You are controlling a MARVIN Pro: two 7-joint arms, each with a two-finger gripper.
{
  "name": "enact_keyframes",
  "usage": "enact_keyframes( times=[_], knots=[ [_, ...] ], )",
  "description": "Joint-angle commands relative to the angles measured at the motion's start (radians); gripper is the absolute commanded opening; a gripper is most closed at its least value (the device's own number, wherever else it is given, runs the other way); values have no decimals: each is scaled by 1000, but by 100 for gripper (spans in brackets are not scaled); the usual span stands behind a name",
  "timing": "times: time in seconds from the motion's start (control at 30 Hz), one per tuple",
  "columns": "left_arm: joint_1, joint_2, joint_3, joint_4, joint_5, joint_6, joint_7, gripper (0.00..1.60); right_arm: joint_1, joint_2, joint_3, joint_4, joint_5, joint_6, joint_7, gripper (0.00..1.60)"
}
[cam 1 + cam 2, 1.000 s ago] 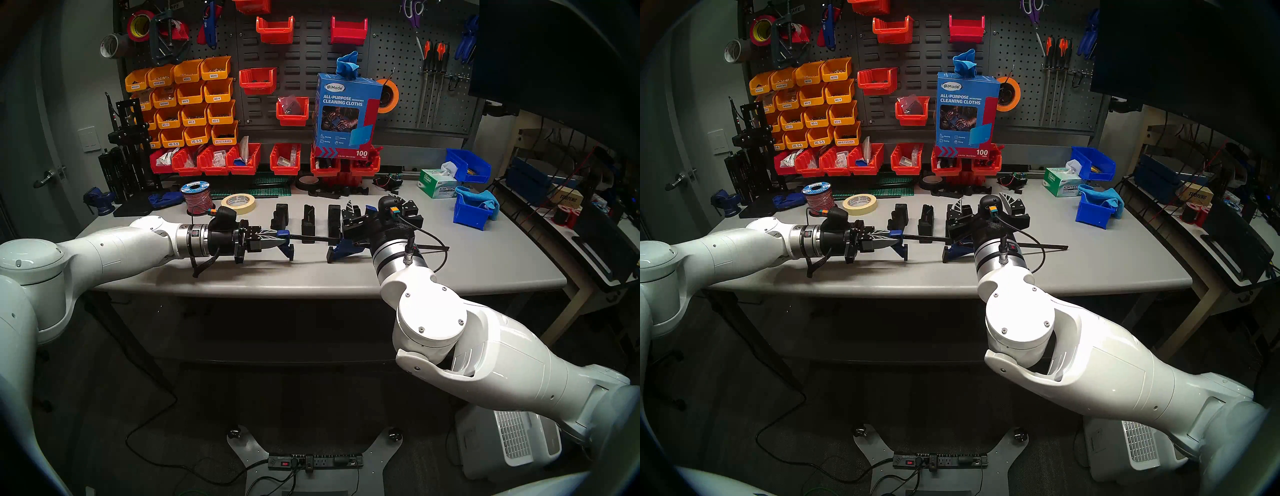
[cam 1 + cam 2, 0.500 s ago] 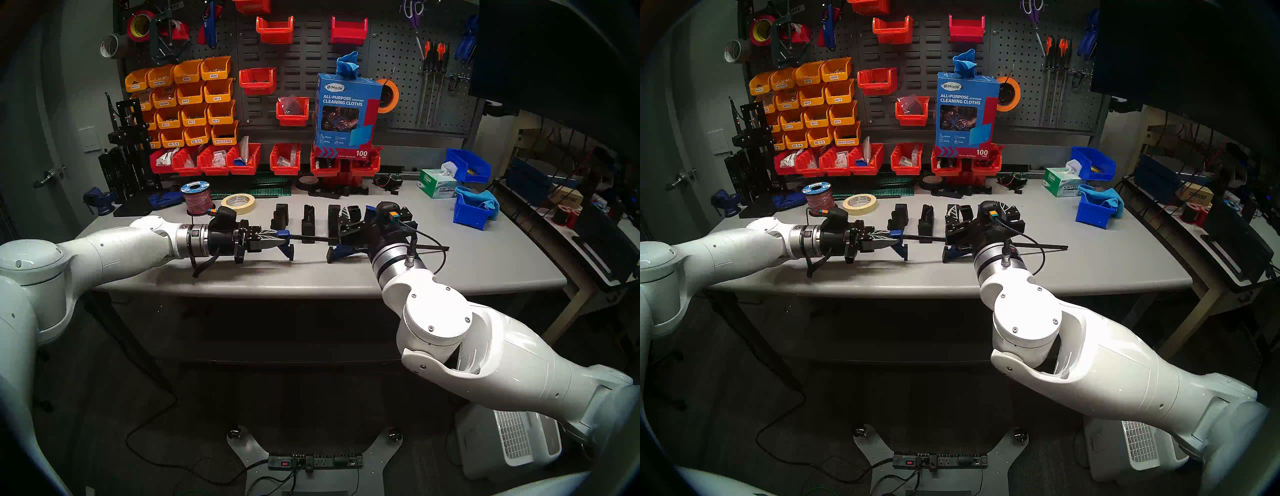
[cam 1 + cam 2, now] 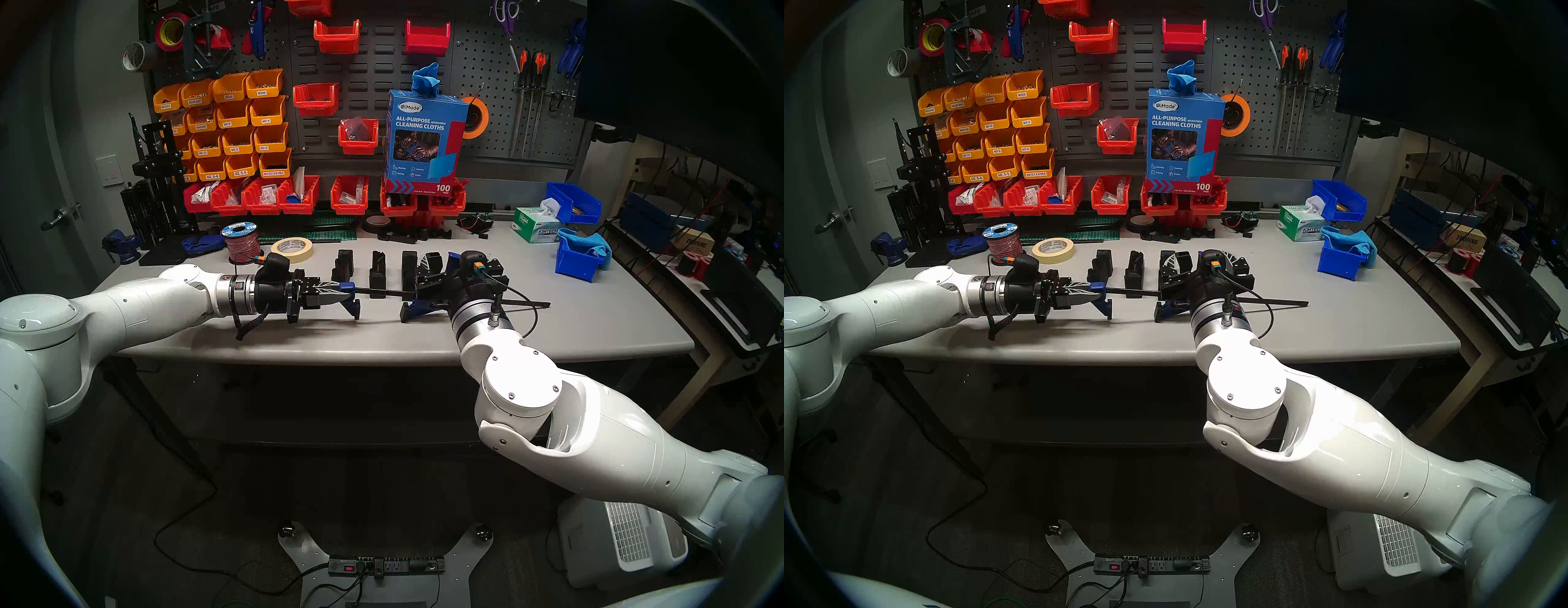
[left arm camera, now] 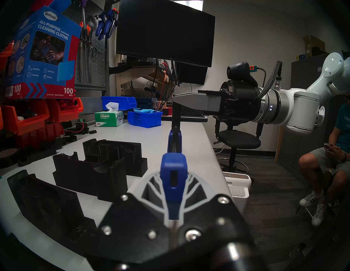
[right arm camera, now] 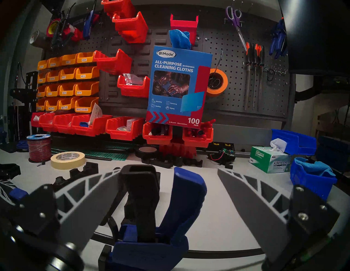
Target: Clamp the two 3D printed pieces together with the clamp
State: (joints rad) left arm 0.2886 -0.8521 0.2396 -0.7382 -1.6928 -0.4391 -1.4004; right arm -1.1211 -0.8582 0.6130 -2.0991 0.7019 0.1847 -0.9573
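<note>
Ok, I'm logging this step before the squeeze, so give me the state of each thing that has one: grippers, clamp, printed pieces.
left gripper: shut on the clamp's small blue end jaw.
right gripper: open, fingers either side of the clamp's handle, not gripping.
clamp: bar level above the table, jaws apart, nothing between them.
3D printed pieces: standing on the table behind the bar, apart, unclamped.
cleaning cloths box: open, blue cloth sticking out.

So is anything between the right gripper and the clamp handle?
Nothing visible. The right gripper is open, and the clamp handle already stands in the gap between its fingers, with only bare table beside it. The left gripper holds the far end.
</note>
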Motion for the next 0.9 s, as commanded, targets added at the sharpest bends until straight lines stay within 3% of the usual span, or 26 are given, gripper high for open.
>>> enact_keyframes(
  times=[0.0,0.6,0.87],
  knots=[
    [-7,1,-10,-2,2,2,-83,0,35,-55,-6,21,-1,-3,21,160],
    [-3,1,-19,1,8,5,-83,0,43,-98,-12,39,4,5,21,160],
    [-2,0,-22,1,10,6,-83,0,48,-126,-11,50,29,49,-1,160]
  ],
)
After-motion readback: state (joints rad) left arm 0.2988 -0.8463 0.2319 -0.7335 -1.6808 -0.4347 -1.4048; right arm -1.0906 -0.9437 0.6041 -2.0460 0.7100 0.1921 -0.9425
